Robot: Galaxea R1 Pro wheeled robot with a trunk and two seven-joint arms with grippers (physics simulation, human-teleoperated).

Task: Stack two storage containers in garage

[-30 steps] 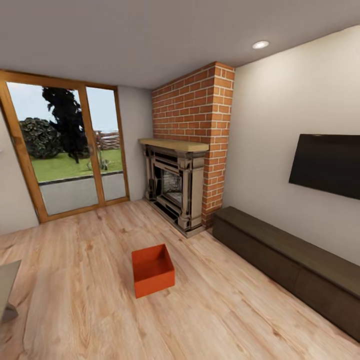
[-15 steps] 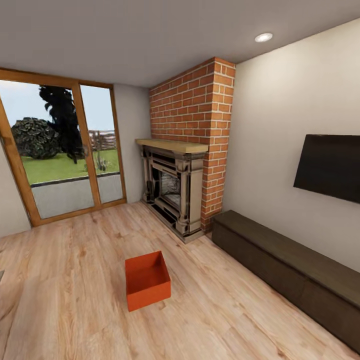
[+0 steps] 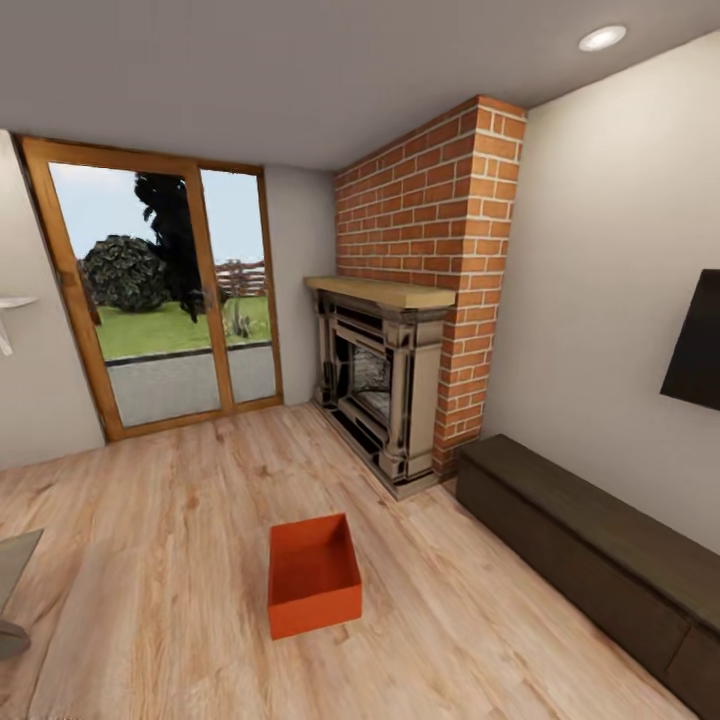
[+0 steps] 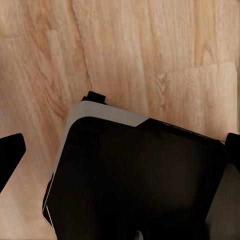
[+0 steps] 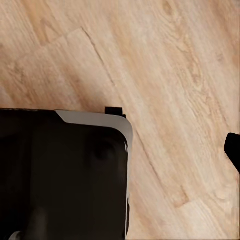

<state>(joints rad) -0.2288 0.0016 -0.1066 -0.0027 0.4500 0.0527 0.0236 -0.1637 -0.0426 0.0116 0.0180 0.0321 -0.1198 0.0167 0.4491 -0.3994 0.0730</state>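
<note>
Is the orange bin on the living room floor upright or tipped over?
Upright: the orange bin sits flat on the wood floor, open top up, nothing visible inside.

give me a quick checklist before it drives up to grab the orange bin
1. Storage container in sight on the wood floor: ok.
2. Container upright, open top up, looks empty: ok.
3. Floor between the robot and the container free of things: ok, as far as the head view shows.
4. Room around the container, with the fireplace and the low cabinet well apart from it: ok.
5. Second container located: not ok.
6. End effectors open and empty: cannot tell; the wrist views show dark robot body over planks.
</note>
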